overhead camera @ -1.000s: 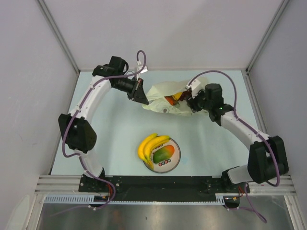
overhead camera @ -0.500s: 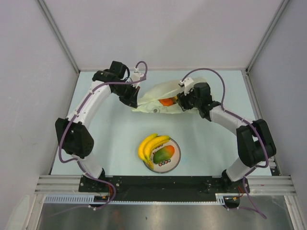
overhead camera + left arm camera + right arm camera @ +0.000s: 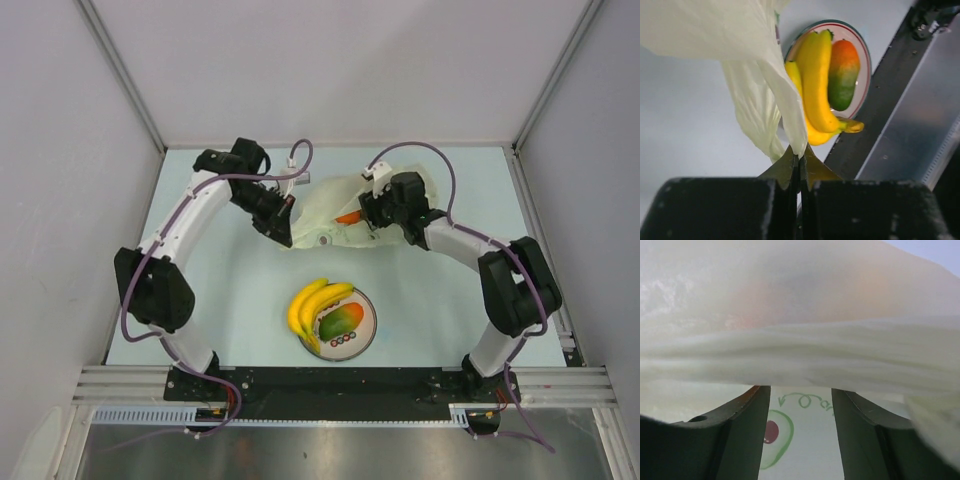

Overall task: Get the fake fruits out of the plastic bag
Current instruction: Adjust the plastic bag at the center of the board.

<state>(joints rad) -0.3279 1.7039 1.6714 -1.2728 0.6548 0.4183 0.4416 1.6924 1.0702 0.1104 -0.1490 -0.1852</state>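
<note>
Top external view puts the plastic bag [image 3: 322, 200] at the far middle of the table [image 3: 220, 300], bunched between my two arms. An orange fruit [image 3: 347, 216] shows at its mouth and has yet to come out.

Over the last second the right arm has swung in from the right, and the bag has been drawn leftward and gathered tighter. Its mouth now sits right against the right gripper [image 3: 368, 212]. I read that as the reach for the orange fruit being nearly lined up.

On the right wrist camera the film is thin, crinkled and pale yellowish. An orange blur glows through it just beyond the fingers, which stand apart with nothing clamped between them.

The left gripper [image 3: 798, 167] is clenched on a pinch of the bag's edge, holding it up off the table.

Nearer to me, well apart from the bag, the banana bunch [image 3: 315, 305] and the mango [image 3: 341, 320] already lie on the plate [image 3: 372, 330] – two fruits done. I can see no grapes anywhere.
</note>
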